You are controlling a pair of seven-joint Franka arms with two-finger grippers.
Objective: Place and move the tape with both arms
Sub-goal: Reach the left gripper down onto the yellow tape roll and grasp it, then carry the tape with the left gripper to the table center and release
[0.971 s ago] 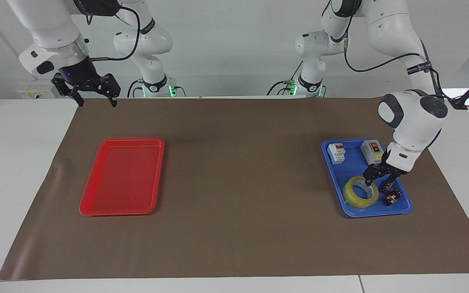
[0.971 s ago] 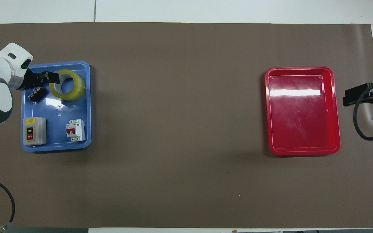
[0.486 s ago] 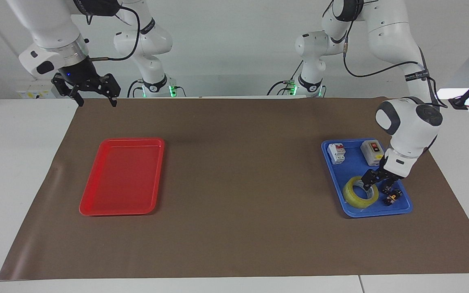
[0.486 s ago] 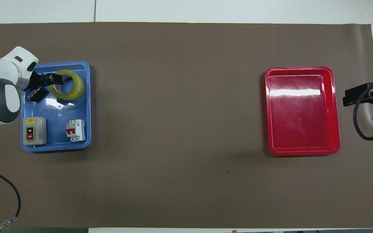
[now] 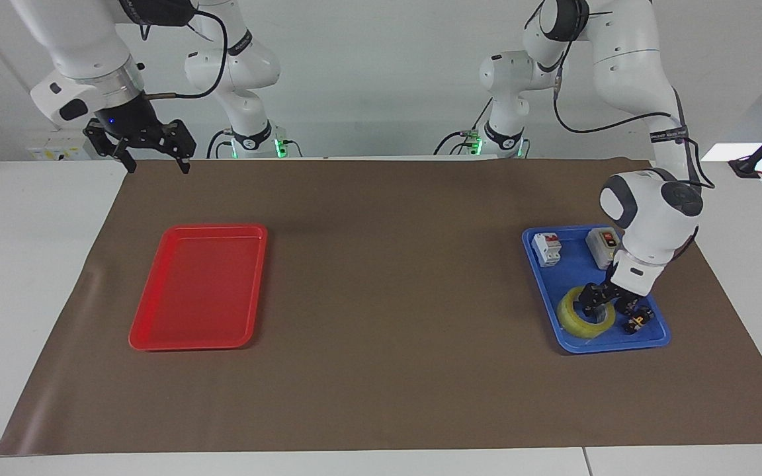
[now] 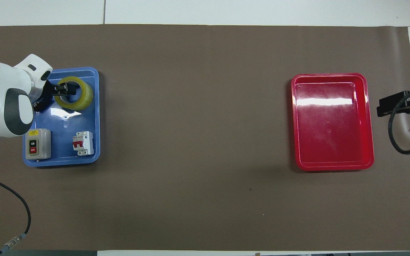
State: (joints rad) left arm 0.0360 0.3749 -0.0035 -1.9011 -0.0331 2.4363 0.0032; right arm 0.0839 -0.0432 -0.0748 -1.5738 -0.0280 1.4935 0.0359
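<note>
The ring-shaped roll of translucent yellow tape [image 5: 585,317] lies flat in the blue plastic tray [image 5: 566,268] at the left arm's end of the table. The left gripper [image 5: 606,305] is down at it, fingers spread astride the roll's wall, one inside the core. The right gripper [image 5: 154,158] waits wide open, up over the mat's edge near the flat red plastic tray [image 5: 199,287].

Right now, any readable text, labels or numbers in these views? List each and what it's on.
"ON": upper button of the grey switch box in the blue tray.
"OFF": red lower button of the same box.
Yellow sticker on the box top: too small to read.
Circuit breaker markings: too small to read.
Band on the left arm: lettering unreadable.
</note>
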